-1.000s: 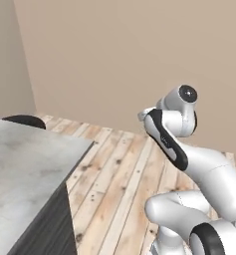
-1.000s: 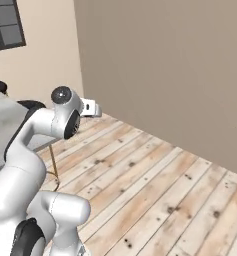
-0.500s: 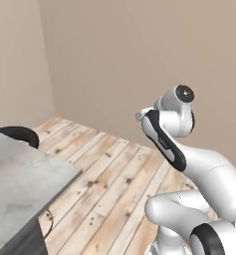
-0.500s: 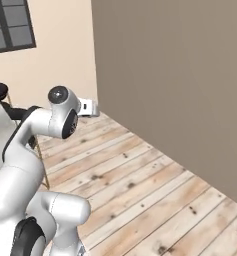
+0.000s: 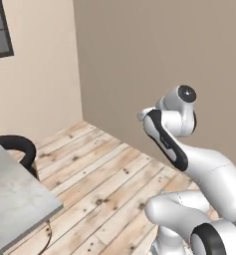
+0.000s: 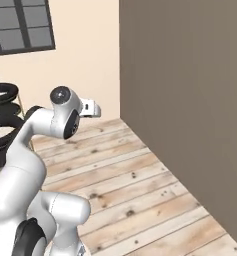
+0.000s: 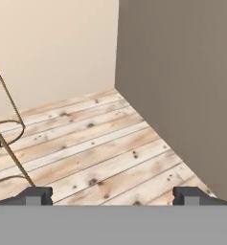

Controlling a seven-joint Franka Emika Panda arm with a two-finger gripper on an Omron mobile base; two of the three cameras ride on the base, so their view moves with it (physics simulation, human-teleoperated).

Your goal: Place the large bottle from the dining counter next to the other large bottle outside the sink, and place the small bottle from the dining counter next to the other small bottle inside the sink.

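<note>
Step in hand, by judgement: transit. The base faces a room corner, with wooden plank floor (image 7: 110, 158), a beige wall (image 7: 52, 48) and a grey-brown wall (image 7: 182, 86) ahead. No bottle or sink can be identified in these views, so no pick or place is under way and neither placement can be confirmed as done.

Gripper (image 7: 112, 195): its two dark fingertips (image 7: 36, 195) stand far apart at the bottom of the hand view, jaws wide, nothing between them. The gripper carries nothing and points at bare floor and the wall corner.

Nearby: the corner of a grey stone-look counter (image 5: 15, 199) at lower left of the left base view, with a black stool seat (image 5: 17, 144) just beyond it. Thin brass stool legs (image 7: 9, 139) show at the left of the hand view.

Task items: location of both dining-counter bottles cannot be told.

Next move calls for the base to bring more of the dining counter into view before any reach.

Containers: none visible; contents not assessable.
</note>
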